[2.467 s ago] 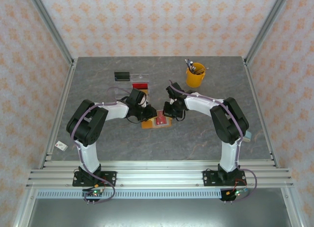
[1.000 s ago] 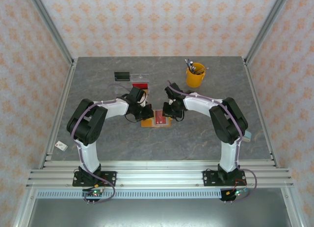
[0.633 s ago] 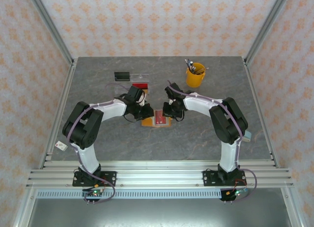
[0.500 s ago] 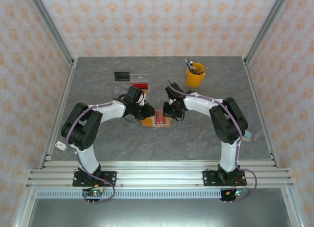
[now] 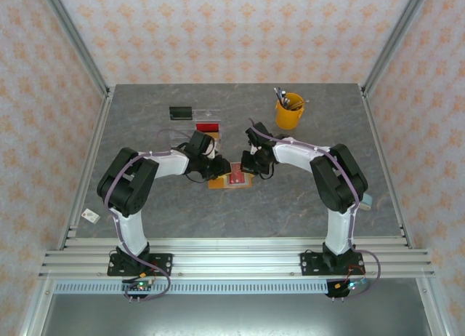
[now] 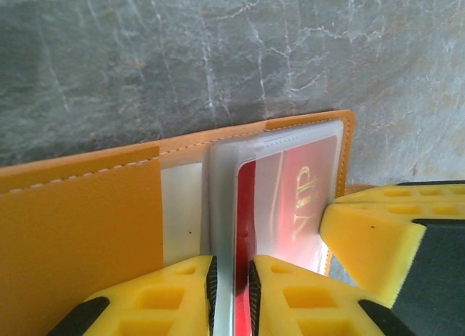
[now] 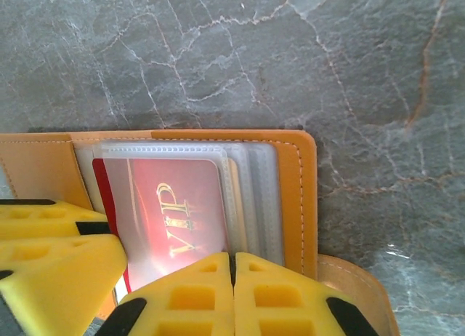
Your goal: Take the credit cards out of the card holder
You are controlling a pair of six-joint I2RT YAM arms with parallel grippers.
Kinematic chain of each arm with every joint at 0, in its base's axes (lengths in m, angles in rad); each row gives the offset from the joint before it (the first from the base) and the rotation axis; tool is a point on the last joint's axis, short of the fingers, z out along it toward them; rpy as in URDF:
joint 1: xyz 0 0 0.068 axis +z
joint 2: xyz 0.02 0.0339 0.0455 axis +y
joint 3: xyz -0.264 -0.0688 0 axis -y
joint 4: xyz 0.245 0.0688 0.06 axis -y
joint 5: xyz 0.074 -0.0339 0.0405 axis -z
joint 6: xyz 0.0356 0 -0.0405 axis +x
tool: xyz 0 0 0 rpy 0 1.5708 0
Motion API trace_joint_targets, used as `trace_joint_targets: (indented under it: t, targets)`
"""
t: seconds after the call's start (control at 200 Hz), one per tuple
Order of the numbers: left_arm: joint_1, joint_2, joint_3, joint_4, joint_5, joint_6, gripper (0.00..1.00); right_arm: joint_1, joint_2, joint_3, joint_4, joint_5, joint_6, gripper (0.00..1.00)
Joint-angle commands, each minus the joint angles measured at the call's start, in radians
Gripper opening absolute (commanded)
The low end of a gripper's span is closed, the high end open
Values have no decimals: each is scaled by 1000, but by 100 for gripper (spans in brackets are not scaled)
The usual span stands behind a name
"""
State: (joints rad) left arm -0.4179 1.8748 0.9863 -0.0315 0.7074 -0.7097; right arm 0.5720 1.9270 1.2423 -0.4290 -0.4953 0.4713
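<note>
1. Patterned walls (image 5: 232, 30) and an aluminium frame enclose a grey marbled worktop (image 5: 240, 212).
2. Left arm (image 5: 156, 161) and right arm (image 5: 305, 153) both reach to mid-worktop and meet over the card holder (image 5: 218, 183). In the overhead view the left comes in from 9 o'clock and the right from 2 o'clock.
3. Bystanders: a clear tray (image 5: 203, 116) lies at 11 o'clock of the holder and a yellow pen cup (image 5: 290, 112) at 1 o'clock. Both are well apart from it.
4. Card holder: it lies open and flat, long axis 9-to-3 overhead, with clear inner leaves on its right half.
5. Red card (image 7: 174, 205): it is marked VIP and sits inside a frosted leaf. Other cards cannot be made out.
6. Left jaws: the yellow pads (image 6: 167, 292) are still apart, on either side of the edge of a clear leaf. A bare strip of the red card runs into the same gap.
7. Right jaws: the pads (image 7: 290, 292) are pressed fully together at the near edge of the leaves. Whether a thin leaf is trapped between them cannot be told.
8. Governing relation, as a judgement: in the right wrist view the card lies at 11 o'clock of the right jaws, just beside them. Its long axis appears to run 6-to-12, towards those jaws. Both arms are at the holder, and the left is nearer the card's bare edge.
</note>
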Motion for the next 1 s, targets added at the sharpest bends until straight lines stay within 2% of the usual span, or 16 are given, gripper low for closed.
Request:
trace_joint_targets:
  t: [0.0,0.255,0.465,0.601,0.731,0.851,0.996]
  targets:
    - [1,28,-3,28,26,-2,22,5,74,-50,-32,9,4,5]
    - [1,29,-52,170,87,-49,21,4,82,-75,25,-89,2,5]
    - [1,58,-60,184,91,-46,11,5,89,-71,23,-108,-7,5]
    - [2,41,-43,76,19,20,4,2,89,-58,-21,-41,-8,5]
    - [5,2,4,-97,-79,118,2,-7,79,-53,-67,46,-4,7]
    - [8,-2,15,-151,-112,148,2,-14,74,-50,-98,104,-6,9]
    - [13,-6,25,-189,-141,164,2,-15,81,-46,-106,117,-7,9]
